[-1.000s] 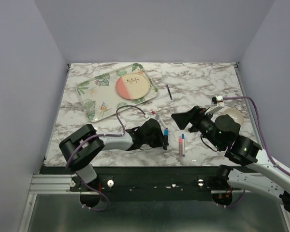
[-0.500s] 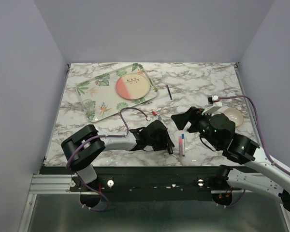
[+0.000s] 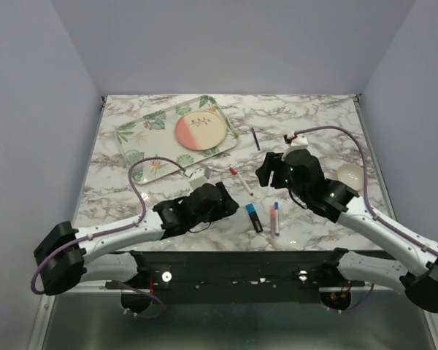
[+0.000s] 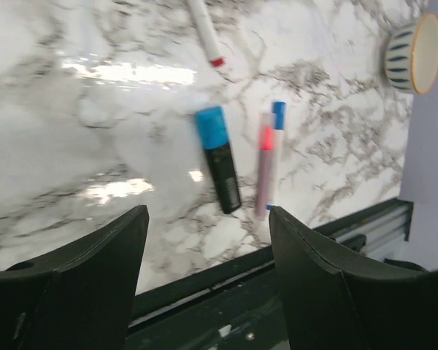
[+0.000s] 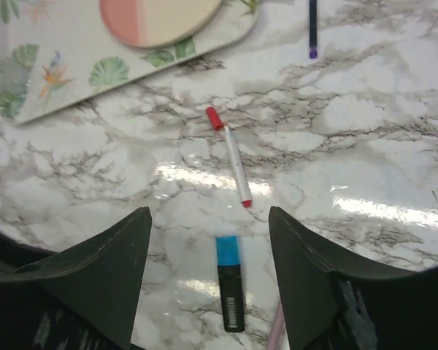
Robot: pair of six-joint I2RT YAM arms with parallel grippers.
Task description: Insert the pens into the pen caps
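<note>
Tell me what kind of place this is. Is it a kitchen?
Probably a robot test booth, not a kitchen. Its plain lilac walls box in a marble-patterned table, and a black-and-grey left robot arm and its right twin are mounted on a metal frame at the near edge.

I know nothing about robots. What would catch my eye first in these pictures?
The left arm and right arm stretch over a marble table from its near edge. At the far left sits a leaf-patterned tray with a pink-and-cream plate on it. Between the arms lie a dark marker with a bright blue end and a pink-and-white pen side by side, a white red-tipped pen just beyond.
</note>
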